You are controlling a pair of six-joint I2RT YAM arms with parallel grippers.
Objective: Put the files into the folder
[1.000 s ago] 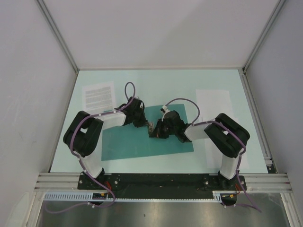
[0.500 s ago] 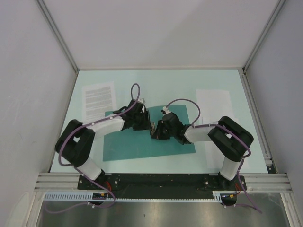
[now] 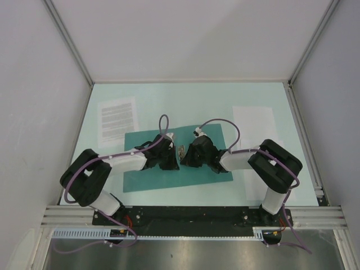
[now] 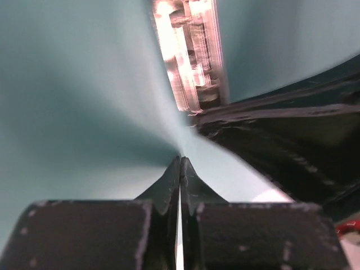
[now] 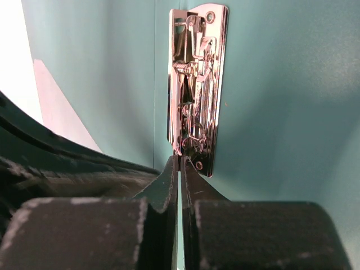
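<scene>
The teal folder [image 3: 152, 179] lies open and flat in the middle of the table, with a chrome clip [image 3: 181, 152] near its spine. The printed sheet [image 3: 117, 118] lies at the back left and the nearly blank sheet [image 3: 254, 121] at the back right, both outside the folder. My left gripper [image 3: 175, 161] is shut, its tips down on the folder [image 4: 84, 112] just left of the clip [image 4: 188, 56]. My right gripper [image 3: 186, 155] is shut, its tips [image 5: 180, 160] touching the near end of the clip [image 5: 194, 84] on the folder [image 5: 281, 84].
Grey walls close in the table on the left, back and right. A metal rail [image 3: 191, 214] with both arm bases runs along the near edge. The two gripper heads sit very close together over the folder's middle.
My left gripper has moved nearer, over the folder beside the clip. My right gripper has hardly moved, still at the clip.
</scene>
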